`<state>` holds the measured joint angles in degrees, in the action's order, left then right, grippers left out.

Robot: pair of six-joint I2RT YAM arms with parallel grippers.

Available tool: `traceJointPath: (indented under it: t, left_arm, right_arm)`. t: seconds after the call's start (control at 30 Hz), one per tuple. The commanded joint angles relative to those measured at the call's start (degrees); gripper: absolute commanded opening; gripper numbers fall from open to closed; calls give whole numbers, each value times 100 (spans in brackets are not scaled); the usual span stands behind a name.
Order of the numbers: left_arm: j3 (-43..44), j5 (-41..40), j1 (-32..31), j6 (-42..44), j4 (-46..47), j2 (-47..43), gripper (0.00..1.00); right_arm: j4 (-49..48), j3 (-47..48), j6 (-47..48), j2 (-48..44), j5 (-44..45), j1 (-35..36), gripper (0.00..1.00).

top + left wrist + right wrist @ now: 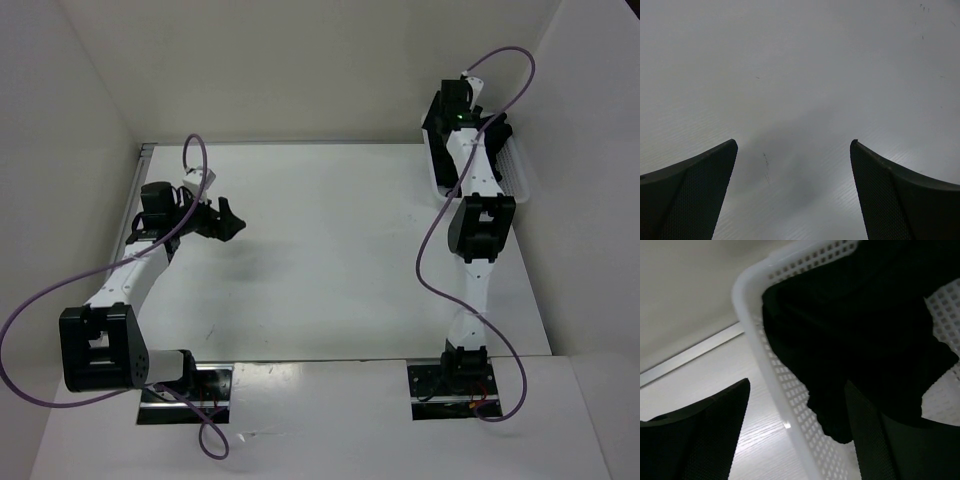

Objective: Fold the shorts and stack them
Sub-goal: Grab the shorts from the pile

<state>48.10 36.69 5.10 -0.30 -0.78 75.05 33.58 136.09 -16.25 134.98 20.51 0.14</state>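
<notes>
shorts not yet out of basket
right gripper spread over them, grasping nothing; left gripper released, idle.

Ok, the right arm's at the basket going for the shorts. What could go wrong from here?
1. The right gripper straddles the wall of the white mesh basket: one finger is outside over the table, the other inside by the black shorts. Closing here may clamp the wall and drag the basket.
2. The shorts lie bunched, so a pinch may catch only a fold.
3. The left gripper hangs open over bare table, too far away to steady the basket.
</notes>
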Motion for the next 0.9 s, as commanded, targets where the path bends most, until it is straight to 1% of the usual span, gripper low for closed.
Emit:
traceJointPath:
  t: [0.0,0.03,0.07,0.17,0.23,0.3,0.37,0.43,0.57,0.63,0.87]
  left_arm:
    - [77,128,-18,30,86,63,100]
    - [25,128,-18,30,86,63,100]
    - [24,128,-18,30,139,63,100]
    - [24,128,-18,30,139,116,100]
    - [24,128,-18,30,139,116,100]
    - [24,128,-18,30,86,63,100]
    - [-37,128,-18,30,86,63,100]
    - [-89,128,-18,30,34,63,100]
    - [-90,181,-18,30,-19,10,100]
    - [-90,181,-18,30,-19,10,100]
    - [-90,181,-18,30,-72,10,100]
  right_arm:
    - [-106,-180,-29,-270,147,-208,80]
    - [-106,-249,-27,-218,94,-268,76]
    - [-106,-250,25,-217,93,-269,68]
    - [-220,-311,157,-104,93,-322,60]
    - [-273,-311,244,-51,172,-383,60]
    - [-273,-311,306,20,172,-445,63]
    - [-326,-364,482,133,-177,-497,66]
    - [-326,-425,543,195,-284,-498,68]
    - [-378,-548,597,248,-337,-498,68]
    - [-379,-549,649,301,-171,-498,69]
    - [-379,-874,649,354,-241,-498,69]
